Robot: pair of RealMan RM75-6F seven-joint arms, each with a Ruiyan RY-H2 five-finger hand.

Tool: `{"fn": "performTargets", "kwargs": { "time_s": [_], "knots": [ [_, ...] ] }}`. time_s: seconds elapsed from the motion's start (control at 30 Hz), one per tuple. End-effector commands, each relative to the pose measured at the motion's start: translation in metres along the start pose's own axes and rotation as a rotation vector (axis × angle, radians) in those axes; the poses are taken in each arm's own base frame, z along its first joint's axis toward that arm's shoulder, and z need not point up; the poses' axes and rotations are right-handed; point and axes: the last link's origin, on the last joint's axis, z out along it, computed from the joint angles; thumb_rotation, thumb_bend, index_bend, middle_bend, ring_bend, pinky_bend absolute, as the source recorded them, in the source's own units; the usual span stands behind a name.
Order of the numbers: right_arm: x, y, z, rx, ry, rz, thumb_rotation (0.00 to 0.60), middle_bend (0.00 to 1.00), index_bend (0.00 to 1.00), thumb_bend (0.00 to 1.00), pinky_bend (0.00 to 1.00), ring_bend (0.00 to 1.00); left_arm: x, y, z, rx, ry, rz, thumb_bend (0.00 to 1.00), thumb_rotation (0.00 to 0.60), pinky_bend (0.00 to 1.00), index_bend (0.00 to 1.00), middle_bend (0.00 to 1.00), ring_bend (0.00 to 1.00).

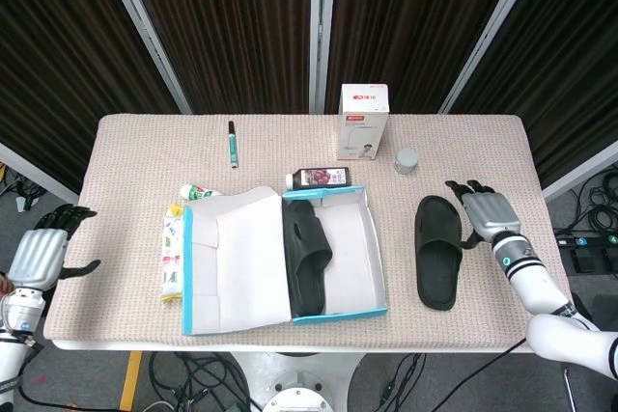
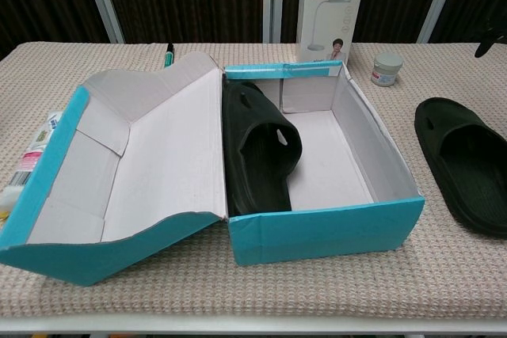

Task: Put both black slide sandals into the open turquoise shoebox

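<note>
One black slide sandal (image 1: 307,267) lies in the turquoise shoebox (image 1: 379,277). My right hand (image 1: 486,210), fingers apart and empty, hovers right of the second sandal (image 1: 437,251); next I must grasp it.

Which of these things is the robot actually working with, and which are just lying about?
Working with: shoebox, sandal in box, sandal on table, right hand.

Lying about: marker, lamp carton, jar, bottle, tubes.

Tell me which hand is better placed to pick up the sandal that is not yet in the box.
Right. The right hand hovers open just beside the loose sandal, right of the shoebox. The left hand sits off the table's far left edge, with the box in between.
</note>
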Motion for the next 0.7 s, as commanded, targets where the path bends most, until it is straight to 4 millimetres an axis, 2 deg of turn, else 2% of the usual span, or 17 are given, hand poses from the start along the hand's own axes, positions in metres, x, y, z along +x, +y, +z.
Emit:
{"fn": "performTargets", "kwargs": {
  "time_s": [0.03, 0.47, 0.7],
  "knots": [
    [-0.007, 0.000, 0.008, -0.025, -0.028, -0.039, 0.600, 0.13, 0.05, 0.01, 0.15, 0.00, -0.002, 0.000, 0.000, -0.004, -0.030, 0.030, 0.14, 0.600, 0.20, 0.22, 0.19, 0.12],
    [-0.029, -0.020, 0.030, -0.115, -0.128, -0.157, 0.600, 0.10, 0.03, 0.01, 0.14, 0.00, -0.003, 0.000, 0.001, -0.006, -0.077, 0.007, 0.14, 0.600, 0.20, 0.22, 0.19, 0.12],
    [-0.033, -0.028, 0.037, -0.140, -0.146, -0.161, 0.600, 0.09, 0.03, 0.00, 0.14, 0.00, -0.002, -0.003, 0.002, -0.013, -0.080, -0.007, 0.14, 0.600, 0.20, 0.22, 0.19, 0.12]
  ]
}}
